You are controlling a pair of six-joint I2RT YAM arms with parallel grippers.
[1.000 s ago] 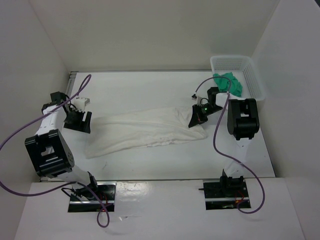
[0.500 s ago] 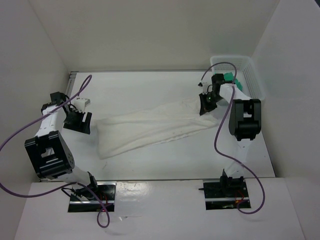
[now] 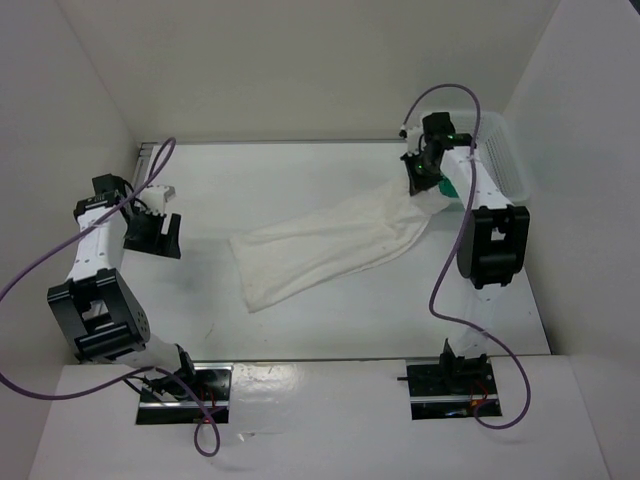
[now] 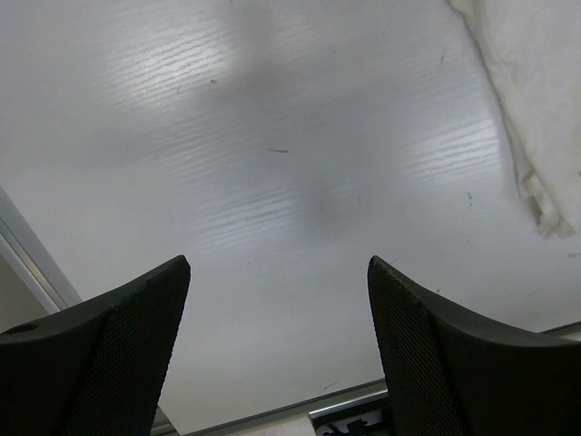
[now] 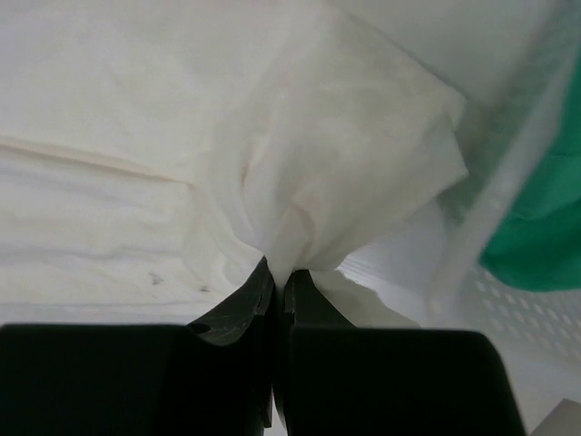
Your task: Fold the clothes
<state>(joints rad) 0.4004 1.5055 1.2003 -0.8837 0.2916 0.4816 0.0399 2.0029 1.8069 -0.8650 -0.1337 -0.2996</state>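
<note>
Across the table (image 3: pixel 330 335) the white garment (image 3: pixel 330 245) stretches in a long band away from the basket (image 3: pixel 508 160); its end beside the basket is pinched in the closed jaws of the right gripper (image 5: pixel 280 272); the left gripper (image 3: pixel 153 232) is well apart from the basket, jaws wide and empty; a green cloth (image 5: pixel 536 227) shows behind the basket's mesh.

You are looking down on a brightly, evenly lit scene: the white tabletop (image 3: pixel 320 335) is carrying only soft, faint shadows. In the left wrist view, streaky glare is running across the surface and a dim smudge of shadow is sitting mid-frame. In the right wrist view, the clothes (image 5: pixel 136 91) are washing out pale, and the green cloth (image 5: pixel 536 236) is blurring at the edge.
</note>
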